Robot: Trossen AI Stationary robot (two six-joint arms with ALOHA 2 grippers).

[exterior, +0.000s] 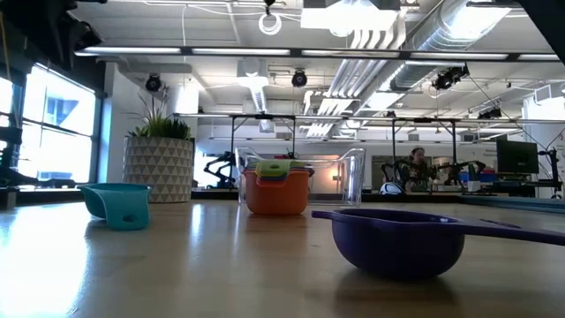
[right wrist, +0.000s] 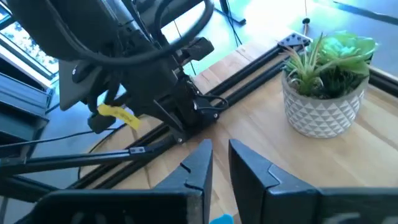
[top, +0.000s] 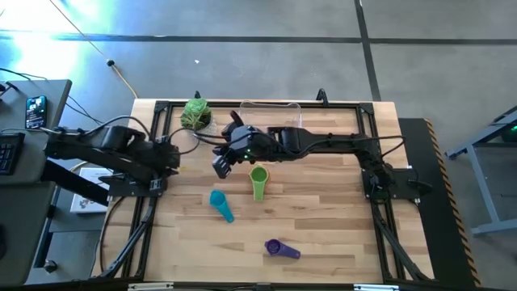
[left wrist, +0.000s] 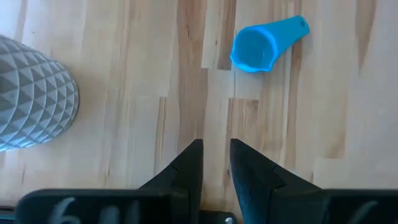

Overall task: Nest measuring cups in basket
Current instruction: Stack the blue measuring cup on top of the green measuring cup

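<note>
1. The right gripper hangs over the table's middle, fingers nearly together, holding nothing.
2. The left gripper waits at the left edge, fingers also nearly together.
3. The teal cup and purple cup lie on the table.
4. The orange cup, with others inside it, sits in front of the basket.

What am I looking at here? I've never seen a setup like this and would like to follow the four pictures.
This is a robot with two dark arms working at a wooden table. One picture looks straight down on it, and one looks level across the tabletop. The other two come from cameras on the arms' wrists.

Lying loose on the table are a teal cup and a purple cup. At the far edge stand a potted plant and a clear basket. In front of the basket sits an orange cup with smaller ones inside it.

The right tool hangs between the plant and the teal cup. The left tool waits at the left side. Neither holds anything.
</note>
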